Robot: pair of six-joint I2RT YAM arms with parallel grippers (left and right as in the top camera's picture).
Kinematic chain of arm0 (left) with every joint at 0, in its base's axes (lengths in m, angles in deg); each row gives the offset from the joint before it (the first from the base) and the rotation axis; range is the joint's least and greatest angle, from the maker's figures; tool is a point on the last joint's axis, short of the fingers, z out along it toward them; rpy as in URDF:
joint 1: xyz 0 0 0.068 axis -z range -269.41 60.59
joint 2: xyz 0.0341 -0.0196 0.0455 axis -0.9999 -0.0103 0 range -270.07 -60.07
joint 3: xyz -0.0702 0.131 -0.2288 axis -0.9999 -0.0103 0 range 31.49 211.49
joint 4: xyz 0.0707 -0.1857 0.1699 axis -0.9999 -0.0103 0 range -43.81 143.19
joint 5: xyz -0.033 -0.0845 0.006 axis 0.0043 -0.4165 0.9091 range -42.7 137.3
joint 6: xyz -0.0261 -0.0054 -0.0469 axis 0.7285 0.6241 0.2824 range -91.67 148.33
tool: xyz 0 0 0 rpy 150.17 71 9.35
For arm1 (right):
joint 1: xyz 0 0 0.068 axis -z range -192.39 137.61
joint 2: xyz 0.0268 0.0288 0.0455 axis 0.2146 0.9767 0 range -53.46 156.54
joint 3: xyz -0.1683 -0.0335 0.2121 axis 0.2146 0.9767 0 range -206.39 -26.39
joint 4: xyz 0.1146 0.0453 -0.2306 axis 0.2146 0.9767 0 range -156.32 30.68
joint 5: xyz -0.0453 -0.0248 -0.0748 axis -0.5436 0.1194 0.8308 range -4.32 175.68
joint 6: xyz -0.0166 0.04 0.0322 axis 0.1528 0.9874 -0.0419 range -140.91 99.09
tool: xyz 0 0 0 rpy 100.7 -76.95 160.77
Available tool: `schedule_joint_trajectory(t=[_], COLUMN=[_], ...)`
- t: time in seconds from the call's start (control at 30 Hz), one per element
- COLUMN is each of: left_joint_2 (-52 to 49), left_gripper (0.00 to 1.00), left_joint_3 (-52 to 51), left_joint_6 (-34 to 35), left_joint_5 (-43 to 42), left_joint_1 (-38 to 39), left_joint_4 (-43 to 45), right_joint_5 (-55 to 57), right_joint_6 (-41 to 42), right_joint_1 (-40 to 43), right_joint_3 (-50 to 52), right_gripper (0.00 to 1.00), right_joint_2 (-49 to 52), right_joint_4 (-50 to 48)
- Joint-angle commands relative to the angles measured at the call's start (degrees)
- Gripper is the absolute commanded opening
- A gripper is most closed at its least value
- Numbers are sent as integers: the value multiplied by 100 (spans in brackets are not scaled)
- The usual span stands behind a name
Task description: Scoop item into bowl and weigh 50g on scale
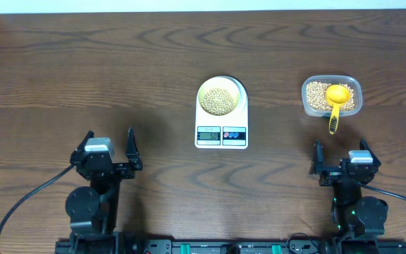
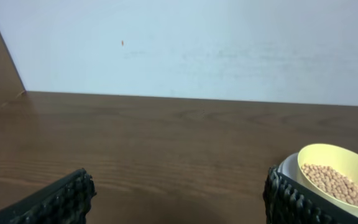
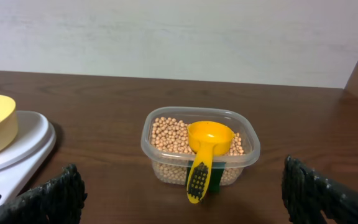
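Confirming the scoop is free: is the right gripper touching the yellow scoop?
Apart. The overhead view shows bare table between the right gripper and the scoop lying in the tub.

The bench is dark brown wood with a bold, wavy grain. Two things stand directly on it. The white scale lies flat near the middle, its display end turned toward the near edge. The clear plastic tub sits to the right of the scale, well apart from it and about level with its far end. A black cable curves over the wood at the near left corner.
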Motion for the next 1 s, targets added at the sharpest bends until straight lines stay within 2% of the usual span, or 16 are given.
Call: schedule_joint_trajectory(t=[0.0, 0.37, 0.8, 0.97], left_joint_2=[192, 680, 1351, 1373], left_gripper=[89, 89, 89, 89], left_joint_3=[-264, -1106, -1440, -1657], left_joint_6=[11, 33, 122, 120], left_joint_5=[-24, 125, 273, 358], left_joint_1=[-31, -31, -31, -28], left_joint_4=[269, 1300, 1368, 1744], right_joint_5=[-13, -13, -13, -13], right_joint_6=[-66, -66, -66, -66], right_joint_1=[24, 24, 24, 24], right_joint_3=[9, 9, 9, 9], right_gripper=[99, 99, 99, 99], right_joint_2=[-39, -39, -39, -39], right_joint_4=[26, 26, 26, 26])
